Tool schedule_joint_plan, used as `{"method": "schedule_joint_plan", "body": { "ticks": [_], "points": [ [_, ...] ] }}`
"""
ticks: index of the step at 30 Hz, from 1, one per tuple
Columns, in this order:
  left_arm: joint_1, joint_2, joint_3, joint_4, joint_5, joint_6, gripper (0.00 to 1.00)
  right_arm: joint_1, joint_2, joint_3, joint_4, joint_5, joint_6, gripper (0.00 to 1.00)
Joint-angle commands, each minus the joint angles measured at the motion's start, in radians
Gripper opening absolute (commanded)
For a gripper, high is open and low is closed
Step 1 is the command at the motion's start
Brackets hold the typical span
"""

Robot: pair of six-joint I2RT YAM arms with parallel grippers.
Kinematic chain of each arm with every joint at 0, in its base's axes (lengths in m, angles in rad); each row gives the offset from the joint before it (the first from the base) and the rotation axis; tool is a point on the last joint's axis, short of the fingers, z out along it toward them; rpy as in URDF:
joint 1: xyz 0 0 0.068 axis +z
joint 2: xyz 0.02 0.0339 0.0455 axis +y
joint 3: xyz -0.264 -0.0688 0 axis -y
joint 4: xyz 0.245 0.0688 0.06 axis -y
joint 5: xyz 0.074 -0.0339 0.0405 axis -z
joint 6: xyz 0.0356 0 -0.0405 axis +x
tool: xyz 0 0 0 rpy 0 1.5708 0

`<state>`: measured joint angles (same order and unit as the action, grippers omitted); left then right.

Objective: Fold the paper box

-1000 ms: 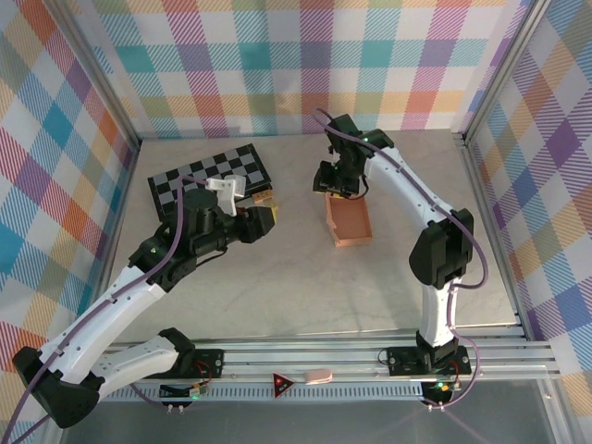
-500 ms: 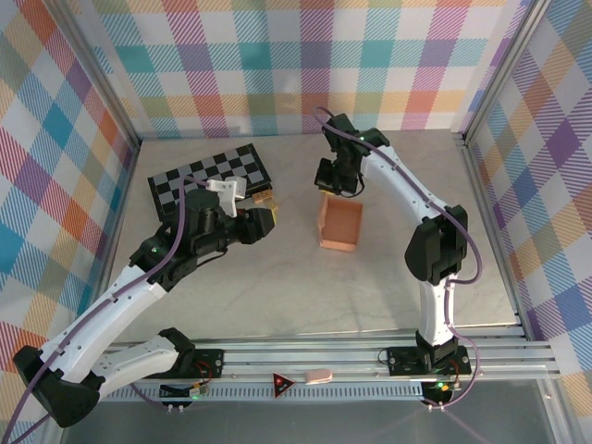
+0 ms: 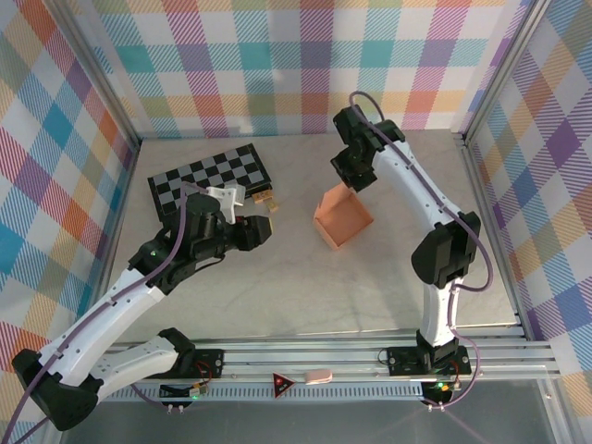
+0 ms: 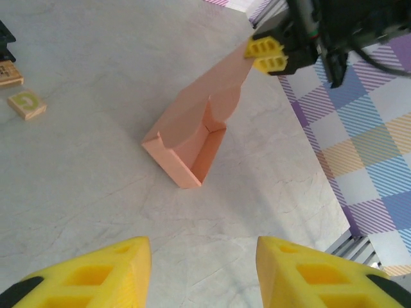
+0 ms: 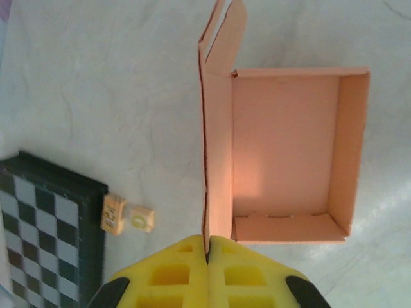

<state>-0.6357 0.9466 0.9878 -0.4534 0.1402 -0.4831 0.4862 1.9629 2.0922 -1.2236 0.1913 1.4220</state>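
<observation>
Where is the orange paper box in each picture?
Top external: the paper box sits mid-table, right of the checkerboard.
Left wrist: paper box at the picture's centre.
Right wrist: paper box at upper right, open side showing.
Shared landmark: the right gripper, shut on the box's wall.

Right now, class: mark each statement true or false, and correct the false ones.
1. The right gripper is shut on a panel of the paper box. True.
2. The left gripper holds a wooden block. False: it is open and empty; the wooden block lies on the table.
3. The paper box is closed up. False: its top is open.
4. The checkered board lies apart from the paper box. True.
</observation>
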Motion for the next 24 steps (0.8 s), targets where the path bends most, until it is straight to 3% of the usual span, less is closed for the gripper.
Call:
{"method": "schedule_joint_plan", "body": {
  "ticks": [1, 8, 17, 24],
  "points": [
    [0.005, -0.028, -0.019, -0.041, -0.005, -0.016, 0.46, 0.004, 0.024, 0.108, -0.214, 0.020, 0.397, 0.00],
    [0.005, -0.010, 0.000, -0.110, 0.008, 0.002, 0.46, 0.002, 0.193, 0.351, -0.395, -0.110, 0.651, 0.00],
    [0.037, 0.122, 0.083, -0.222, 0.002, 0.000, 0.47, 0.018, 0.256, 0.383, -0.394, -0.069, 0.665, 0.00],
    [0.106, 0.317, 0.231, -0.314, 0.021, 0.004, 0.47, 0.029, 0.281, 0.382, -0.387, -0.093, 0.572, 0.24]
  ]
}}
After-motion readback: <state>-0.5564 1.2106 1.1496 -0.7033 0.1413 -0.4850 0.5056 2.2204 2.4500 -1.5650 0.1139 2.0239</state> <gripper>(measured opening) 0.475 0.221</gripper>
